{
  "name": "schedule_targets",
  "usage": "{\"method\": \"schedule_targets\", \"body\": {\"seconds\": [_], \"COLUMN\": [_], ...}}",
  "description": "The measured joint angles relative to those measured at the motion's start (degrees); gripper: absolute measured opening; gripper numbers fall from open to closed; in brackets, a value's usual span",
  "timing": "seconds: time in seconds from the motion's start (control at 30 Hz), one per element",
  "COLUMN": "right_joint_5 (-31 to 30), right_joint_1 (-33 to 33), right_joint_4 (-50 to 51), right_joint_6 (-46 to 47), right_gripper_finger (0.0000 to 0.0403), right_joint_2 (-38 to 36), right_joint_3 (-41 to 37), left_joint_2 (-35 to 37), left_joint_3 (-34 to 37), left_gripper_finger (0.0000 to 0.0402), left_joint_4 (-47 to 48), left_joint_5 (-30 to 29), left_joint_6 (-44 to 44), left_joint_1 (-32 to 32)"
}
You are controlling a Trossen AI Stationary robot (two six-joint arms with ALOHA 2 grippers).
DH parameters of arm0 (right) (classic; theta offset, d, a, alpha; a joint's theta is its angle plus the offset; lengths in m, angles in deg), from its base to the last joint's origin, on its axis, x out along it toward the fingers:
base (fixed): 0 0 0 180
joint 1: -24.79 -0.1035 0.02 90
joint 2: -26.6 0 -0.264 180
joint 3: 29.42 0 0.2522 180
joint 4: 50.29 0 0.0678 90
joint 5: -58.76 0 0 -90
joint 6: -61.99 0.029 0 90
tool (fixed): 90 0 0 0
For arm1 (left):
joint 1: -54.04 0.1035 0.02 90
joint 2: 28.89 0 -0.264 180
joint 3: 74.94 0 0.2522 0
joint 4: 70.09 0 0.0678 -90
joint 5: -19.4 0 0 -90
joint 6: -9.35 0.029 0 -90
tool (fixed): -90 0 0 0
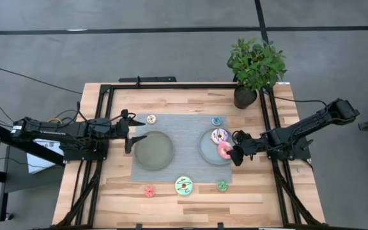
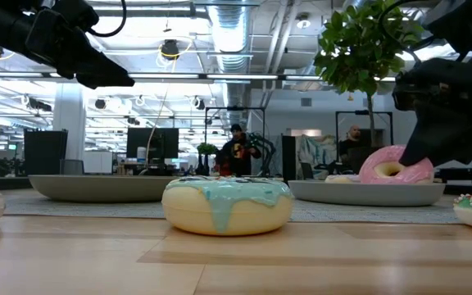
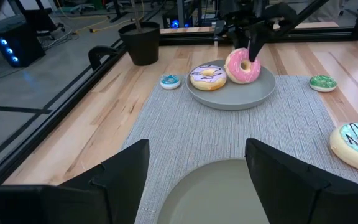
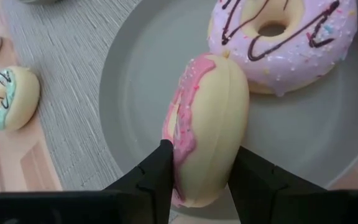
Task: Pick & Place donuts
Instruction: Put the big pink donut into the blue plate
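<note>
My right gripper (image 1: pixel 234 154) is shut on the pink donut (image 1: pixel 225 151) over the right grey plate (image 1: pixel 204 145), where the white-lilac sprinkled donut (image 1: pixel 219 135) lies flat. My left gripper (image 1: pixel 133 137) hangs open over the left edge of the left grey plate (image 1: pixel 153 151), touching nothing. The mint-green donut (image 1: pixel 184 186) rests flat on the wood near the mat's near edge. The small donuts also lie flat: the red one (image 1: pixel 149 191) and the green one (image 1: pixel 222 185) on the wood, the tan one (image 1: pixel 151 119) and the blue one (image 1: pixel 216 121) on the mat. My right gripper pinches the pink donut's rim (image 4: pixel 197 180) between its two fingers, one on the iced face and one on the tan underside. The fingers (image 4: pixel 157 177) come from the table's right, slanting down. The donut stands on edge, at or just above the plate; I cannot tell which.
A grey woven mat (image 1: pixel 177 169) lies under both plates. A potted plant (image 1: pixel 254 67) stands at the far right corner. Black frame rails (image 1: pixel 171 86) run along the table's far, left and right sides. Bare wood shows along the near edge.
</note>
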Motion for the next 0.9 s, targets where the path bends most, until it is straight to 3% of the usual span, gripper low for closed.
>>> {"method": "schedule_targets", "body": {"seconds": [0.9], "right_joint_5": [-2.8], "right_joint_1": [0.0], "right_joint_4": [2.9], "right_joint_6": [-2.0], "right_gripper_finger": [0.0127], "right_joint_2": [0.2], "right_joint_3": [0.0], "left_joint_2": [0.0], "left_joint_3": [0.0], "left_gripper_finger": [0.0259], "left_joint_4": [-0.2], "left_joint_5": [0.0], "left_joint_6": [0.0], "left_joint_1": [0.0]}}
